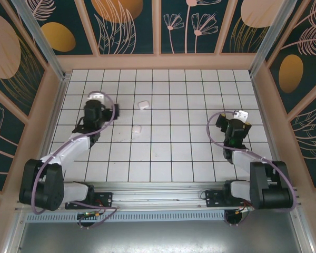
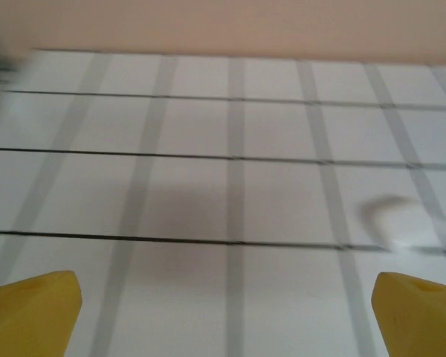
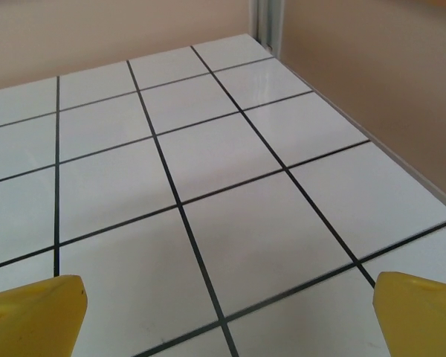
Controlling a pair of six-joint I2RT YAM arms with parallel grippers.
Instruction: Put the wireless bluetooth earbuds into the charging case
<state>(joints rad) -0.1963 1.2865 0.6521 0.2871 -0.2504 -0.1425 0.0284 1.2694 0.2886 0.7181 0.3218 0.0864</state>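
the left gripper [image 2: 227, 309] gapes wide over the tiles [image 2: 230, 186], yellow tips [image 2: 33, 305] at its wrist frame's lower corners; the right gripper [image 3: 227, 309] is just as wide. in the top view the nearer white piece [image 1: 136, 129] lies left of centre; the farther white piece [image 1: 143, 105] sits just above it; which one is the charging case i cannot tell.

The light is bright and even. The left wrist view is blurred, with a soft shadow on the worktop [image 2: 208, 126].
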